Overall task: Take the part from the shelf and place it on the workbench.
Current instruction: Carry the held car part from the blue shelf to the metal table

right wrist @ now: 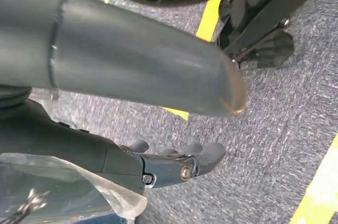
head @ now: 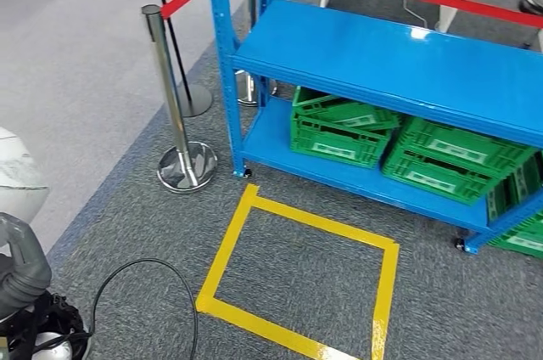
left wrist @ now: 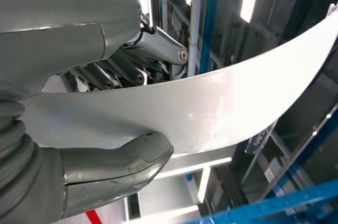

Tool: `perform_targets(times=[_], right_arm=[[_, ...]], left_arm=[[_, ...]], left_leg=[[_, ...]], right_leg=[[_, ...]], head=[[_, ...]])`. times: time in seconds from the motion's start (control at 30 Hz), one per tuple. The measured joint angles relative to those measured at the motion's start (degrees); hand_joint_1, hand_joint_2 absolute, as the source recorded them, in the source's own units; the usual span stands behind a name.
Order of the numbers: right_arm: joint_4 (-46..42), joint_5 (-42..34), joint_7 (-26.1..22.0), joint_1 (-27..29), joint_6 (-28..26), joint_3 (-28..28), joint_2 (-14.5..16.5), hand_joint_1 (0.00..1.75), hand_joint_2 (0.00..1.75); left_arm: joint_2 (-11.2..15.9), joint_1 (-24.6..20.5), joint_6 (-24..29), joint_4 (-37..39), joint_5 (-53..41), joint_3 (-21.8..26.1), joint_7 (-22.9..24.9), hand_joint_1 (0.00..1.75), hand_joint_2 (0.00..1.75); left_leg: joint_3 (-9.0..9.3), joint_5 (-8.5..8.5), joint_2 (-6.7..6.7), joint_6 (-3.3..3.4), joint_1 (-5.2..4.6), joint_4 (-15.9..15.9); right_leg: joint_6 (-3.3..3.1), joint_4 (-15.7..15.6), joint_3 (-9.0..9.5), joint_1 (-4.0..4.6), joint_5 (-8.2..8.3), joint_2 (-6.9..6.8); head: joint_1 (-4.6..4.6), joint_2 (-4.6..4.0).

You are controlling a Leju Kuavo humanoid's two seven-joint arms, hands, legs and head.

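White, glossy and gently curved, the part (left wrist: 223, 108) is in my left hand (left wrist: 119, 113) already: in the left wrist view the thumb presses one face of the sheet and the darker fingers (left wrist: 159, 49) clamp the other, so the grip is closed on it near one end. Its long axis runs straight out from the palm, the free end sweeping away toward the far corner of that frame, well clear of the hand. From the head camera a white rounded edge shows at about 9 o'clock, just above the grey wrist cover; I take that for the same part, though I cannot be sure.

My right hand (right wrist: 167, 166) hangs over the grey carpet, fingers loosely extended and apart, holding nothing that I can make out; a clear plastic wrap sits around the wrist behind it.

The blue steel shelf (head: 384, 63) stands at 12 to 2 o'clock, its upper deck bare where I can see it, green plastic crates (head: 345, 126) on the lower deck. A yellow tape rectangle (head: 301, 275) marks the floor at 6 o'clock, a chrome stanchion (head: 173, 97) with red belt at 10 o'clock.

My judgement: the pick looks done, the workbench is not in sight, so the carry turns on swinging that long free end clear of the shelf uprights.

The crates carry pale label panels, too small to read; no other writing is visible.
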Motion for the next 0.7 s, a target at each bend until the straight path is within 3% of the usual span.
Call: perform_targets(times=[0.03,0.07,0.13,0.2,0.27,0.3,0.37,0.43,0.5,0.53,0.57,0.63,0.7], right_arm=[[0.0,0.0,0.0,0.0,0.0,0.0,-0.1,0.0,0.0],[0.0,0.0,0.0,0.0,0.0,0.0,-0.3,0.0,0.0],[0.0,0.0,0.0,-0.1,0.0,0.0,-0.5,0.0,0.0],[0.0,0.0,0.0,-0.1,0.0,0.0,-0.6,0.0,0.0],[0.0,0.0,-0.1,0.0,0.1,0.0,-0.7,0.0,0.0],[0.0,0.0,-0.1,0.0,0.1,0.0,-0.7,0.0,0.0],[0.0,-0.1,0.0,-0.1,0.6,0.0,-0.7,0.0,0.0],[0.0,-0.2,0.6,-0.1,1.6,0.0,-0.8,0.0,0.0],[0.0,-0.5,2.4,0.1,3.1,0.0,-0.8,0.0,0.0],[0.0,-0.7,3.8,0.0,4.1,0.0,-0.8,0.0,0.0],[0.0,-0.9,5.2,0.0,5.0,0.0,-0.8,0.0,0.0],[0.0,-1.4,7.8,-0.1,6.4,-0.1,-0.8,0.0,0.0],[0.1,-1.8,9.7,-0.2,7.1,-0.1,-0.7,0.0,0.0]], left_arm=[[0.0,0.0,0.0,0.0,0.0,0.0,0.0,1.75,1.75],[0.0,0.0,0.0,0.1,0.0,0.0,0.0,1.75,1.75],[-0.1,0.0,0.0,0.1,0.0,0.0,0.0,1.75,1.75],[-0.1,0.0,0.0,0.1,0.0,0.0,0.0,1.75,1.75],[-0.1,0.0,0.0,0.1,0.1,0.0,0.1,1.75,1.75],[-0.2,0.1,0.0,0.1,0.2,0.0,0.1,1.75,1.75],[-0.2,0.0,0.0,0.1,0.3,0.0,0.3,1.75,1.75],[-0.1,-0.1,0.0,0.2,0.5,0.0,0.6,1.75,1.75],[-0.1,-0.2,0.0,0.5,0.7,0.0,0.8,1.75,1.75],[-0.1,-0.3,0.0,0.6,1.0,0.0,0.9,1.75,1.75],[0.0,-0.4,0.0,0.7,1.2,0.0,1.0,1.75,1.75],[0.0,-1.1,0.0,1.0,1.7,0.0,1.0,1.75,1.75],[0.0,-1.9,0.0,1.3,1.8,-0.1,1.0,1.75,1.75]], left_leg=[[0.02,0.02,-0.78,0.0,-0.01,0.1],[0.06,0.01,-1.56,-0.02,0.0,0.2],[-0.08,-0.05,-3.03,-0.24,0.02,0.6],[-0.62,0.05,-4.32,-0.84,0.09,0.9],[-1.07,0.38,-5.61,-1.59,0.22,1.0],[-1.24,0.26,-5.43,-1.91,0.18,1.1],[-2.55,-1.67,-3.08,-2.51,0.03,4.1],[-5.69,-5.34,-0.22,-3.06,0.18,11.1],[-8.17,-7.19,0.52,-3.38,0.41,16.8],[-8.04,-6.52,0.67,-3.42,0.48,16.8],[-6.76,-4.83,0.97,-3.36,0.51,14.4],[-2.65,-1.17,3.09,-2.98,0.21,6.4],[-0.4,-0.04,5.16,-2.36,-0.31,1.6]], right_leg=[[-0.07,-1.0,0.31,-0.01,1.32,0.09],[-0.18,-4.2,1.74,-0.06,3.55,0.43],[-0.45,-12.3,5.39,-0.32,7.25,2.92],[-0.62,-16.2,7.41,-0.44,8.02,4.89],[-0.91,-16.6,7.85,-0.38,7.95,4.12],[-1.19,-16.8,7.96,-0.44,8.1,3.43],[-1.82,-17.2,8.17,-0.66,8.33,1.83],[-2.15,-17.2,8.24,-0.58,8.27,0.12],[-2.22,-17.2,8.24,-0.49,8.13,-1.63],[-2.19,-17.1,8.29,-0.48,8.07,-2.44],[-2.14,-17.1,8.4,-0.48,7.98,-3.18],[-1.84,-17.1,8.74,-0.34,7.72,-4.43],[-1.32,-17.1,8.9,0.0,7.44,-5.51]], head=[[0.0,0.0],[-0.01,0.0],[-0.03,0.0],[-0.04,0.01],[-0.03,0.01],[-0.05,0.0],[-0.41,0.0],[-0.75,0.0],[-0.77,0.0],[-0.78,0.0],[-0.79,0.0],[-0.79,0.0],[-0.72,0.0]])
